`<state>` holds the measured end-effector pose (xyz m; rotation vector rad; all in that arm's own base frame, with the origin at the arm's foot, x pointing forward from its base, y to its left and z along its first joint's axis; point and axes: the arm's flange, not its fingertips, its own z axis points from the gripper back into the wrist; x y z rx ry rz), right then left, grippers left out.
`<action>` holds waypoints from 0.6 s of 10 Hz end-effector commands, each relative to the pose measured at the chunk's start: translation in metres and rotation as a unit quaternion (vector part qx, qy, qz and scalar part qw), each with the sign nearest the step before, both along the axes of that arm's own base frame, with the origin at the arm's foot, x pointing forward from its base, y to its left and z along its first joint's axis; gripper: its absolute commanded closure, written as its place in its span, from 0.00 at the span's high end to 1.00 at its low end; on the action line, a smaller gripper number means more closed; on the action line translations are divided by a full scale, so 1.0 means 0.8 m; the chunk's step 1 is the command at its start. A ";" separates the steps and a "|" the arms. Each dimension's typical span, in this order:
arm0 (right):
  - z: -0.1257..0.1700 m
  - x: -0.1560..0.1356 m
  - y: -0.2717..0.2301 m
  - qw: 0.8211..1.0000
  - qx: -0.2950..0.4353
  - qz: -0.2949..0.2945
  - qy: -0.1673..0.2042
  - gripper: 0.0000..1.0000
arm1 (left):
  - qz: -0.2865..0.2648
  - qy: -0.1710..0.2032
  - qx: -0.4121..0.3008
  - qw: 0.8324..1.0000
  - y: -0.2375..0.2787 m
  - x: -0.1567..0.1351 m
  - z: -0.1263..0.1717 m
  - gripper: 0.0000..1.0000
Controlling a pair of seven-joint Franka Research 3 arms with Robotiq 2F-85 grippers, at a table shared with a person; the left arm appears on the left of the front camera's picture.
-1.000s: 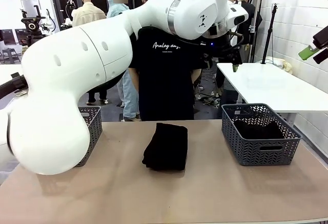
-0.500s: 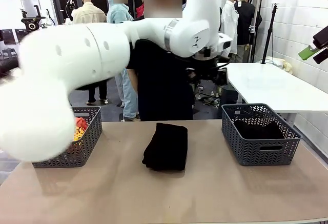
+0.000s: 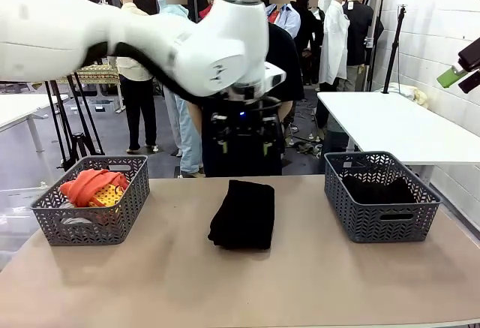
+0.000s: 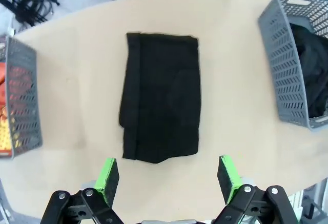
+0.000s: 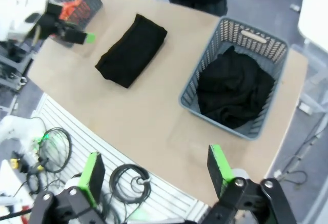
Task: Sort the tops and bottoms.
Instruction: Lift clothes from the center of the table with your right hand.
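One gripper [image 4: 166,171] (left) — agape above bottoms [image 4: 161,111].

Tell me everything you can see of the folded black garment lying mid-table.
The folded black garment is plain, soft-looking cloth in a thick oblong bundle, layered edges along one long side. It lies flat on the tan table, between the left basket and right basket, apart from both. Only the table touches it; the open left gripper hangs above.
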<state>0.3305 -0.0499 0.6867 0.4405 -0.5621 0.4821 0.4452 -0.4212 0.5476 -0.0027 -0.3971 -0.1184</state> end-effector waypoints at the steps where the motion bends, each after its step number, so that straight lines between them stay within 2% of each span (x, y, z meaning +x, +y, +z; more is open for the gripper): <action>1: 0.000 0.002 0.000 1.000 -0.007 0.002 0.000 1.00 | 0.026 -0.027 -0.012 0.999 0.037 -0.016 0.007 1.00; 3: 0.000 0.002 0.000 1.000 -0.007 0.002 0.000 1.00 | 0.012 -0.073 -0.027 0.997 0.019 0.000 0.038 1.00; 6: 0.000 0.002 0.000 1.000 -0.007 0.002 0.000 1.00 | -0.007 -0.068 -0.026 0.997 0.006 0.016 0.040 1.00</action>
